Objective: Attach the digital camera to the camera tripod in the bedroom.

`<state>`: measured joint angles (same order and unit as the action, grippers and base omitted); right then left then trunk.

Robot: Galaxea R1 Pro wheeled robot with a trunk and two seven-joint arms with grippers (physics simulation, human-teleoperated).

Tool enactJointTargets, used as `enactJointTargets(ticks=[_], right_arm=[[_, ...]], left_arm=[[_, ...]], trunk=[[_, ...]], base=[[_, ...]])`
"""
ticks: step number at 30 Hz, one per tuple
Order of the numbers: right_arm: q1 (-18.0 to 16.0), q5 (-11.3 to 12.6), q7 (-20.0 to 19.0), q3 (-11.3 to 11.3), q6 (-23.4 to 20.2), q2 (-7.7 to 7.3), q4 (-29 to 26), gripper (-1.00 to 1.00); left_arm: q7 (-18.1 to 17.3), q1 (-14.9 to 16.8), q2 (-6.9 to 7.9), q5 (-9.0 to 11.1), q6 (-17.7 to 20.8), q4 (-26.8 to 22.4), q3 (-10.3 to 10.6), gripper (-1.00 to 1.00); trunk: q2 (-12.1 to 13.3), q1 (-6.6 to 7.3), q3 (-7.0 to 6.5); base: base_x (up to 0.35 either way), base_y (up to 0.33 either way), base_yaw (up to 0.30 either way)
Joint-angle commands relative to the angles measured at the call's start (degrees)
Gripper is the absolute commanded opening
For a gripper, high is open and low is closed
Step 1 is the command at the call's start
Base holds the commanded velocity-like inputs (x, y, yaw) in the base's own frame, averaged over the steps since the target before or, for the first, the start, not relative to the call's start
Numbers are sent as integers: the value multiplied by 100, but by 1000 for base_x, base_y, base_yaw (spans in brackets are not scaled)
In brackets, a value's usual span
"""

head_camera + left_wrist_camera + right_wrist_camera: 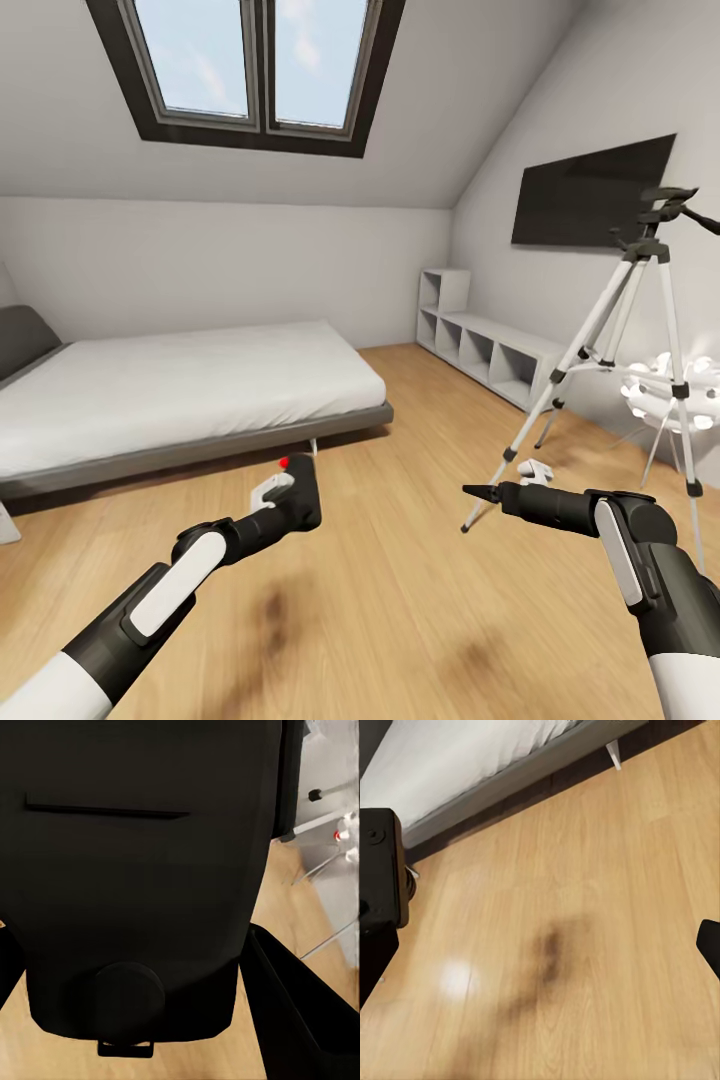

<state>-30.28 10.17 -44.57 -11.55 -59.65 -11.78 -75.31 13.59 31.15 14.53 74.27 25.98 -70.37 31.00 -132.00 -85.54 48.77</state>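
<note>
The digital camera (303, 487), a small black box with a red dot on top, is held above the wood floor by my left gripper (288, 512), which is shut on it. In the left wrist view the camera's black body (142, 870) sits between the two dark fingers (304, 1016). The camera tripod (640, 330) stands at the right on silver legs, its black head (662, 212) and pan handle bare. My right gripper (478, 492) is open and hovers low near the tripod's front leg. In the right wrist view the camera (379, 866) shows at the left edge.
This is the bedroom. A low grey platform bed (180, 400) with a white mattress fills the left. A white cubby shelf (490, 350), a dark wall screen (590, 190) and a white ball lamp (670, 392) line the right wall. Open wood floor (400, 600) lies ahead.
</note>
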Motion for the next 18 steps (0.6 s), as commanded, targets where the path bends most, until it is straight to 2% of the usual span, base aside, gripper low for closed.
enactJointTargets(ticks=[1,15,16,18], right_arm=[[-4,12,-6,-5,-35,0,1,100],[-4,15,-6,-5,-35,6,5,100],[-4,12,0,-5,-35,2,7,100],[-4,12,0,-5,-35,1,7,100]], left_arm=[[-23,5,9,48,3,-1,11,-100],[-1314,5,22,30,5,601,4,-100],[-1581,5,23,27,8,690,3,-100],[-1625,5,23,27,8,703,3,-100]], trunk=[[39,24,-12],[600,331,-263],[640,353,-281],[720,397,-317]], base=[[0,0,0],[0,0,0],[0,0,0],[0,0,0]])
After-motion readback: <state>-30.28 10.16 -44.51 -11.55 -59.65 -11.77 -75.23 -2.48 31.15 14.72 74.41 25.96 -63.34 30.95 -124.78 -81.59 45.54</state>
